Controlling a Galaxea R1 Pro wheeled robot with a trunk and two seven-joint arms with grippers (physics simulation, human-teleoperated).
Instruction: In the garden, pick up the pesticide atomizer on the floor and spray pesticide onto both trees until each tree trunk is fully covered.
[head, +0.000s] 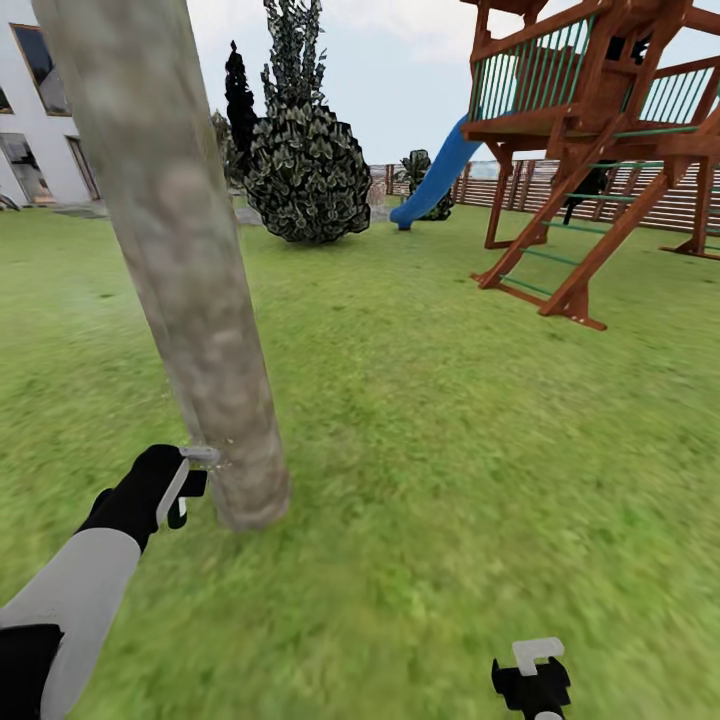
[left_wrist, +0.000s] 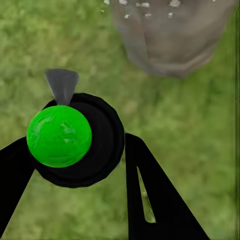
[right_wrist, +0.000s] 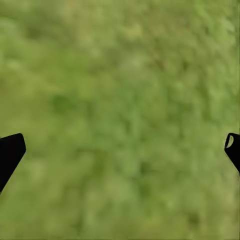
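Note:
A thick pale tree trunk (head: 170, 250) rises from the grass at the left of the head view. My left gripper (head: 185, 490) hangs beside its base, shut on the pesticide atomizer (left_wrist: 75, 140). From above, this is a round black bottle with a bright green top. Its grey nozzle (left_wrist: 62, 84) points toward the trunk (left_wrist: 170, 40). Tiny whitish specks of pesticide (left_wrist: 142, 5) dot the bark. My right gripper (head: 535, 660) sits low at the bottom right over grass. Its fingers (right_wrist: 10, 150) are spread wide open with nothing between them.
A wooden playset (head: 590, 150) with a blue slide (head: 435, 175) stands at the back right. A dark leafy bush (head: 305, 170) stands behind the trunk. A slatted fence (head: 640, 200) runs along the back and a white house (head: 40, 120) stands at far left. Grass lies all around.

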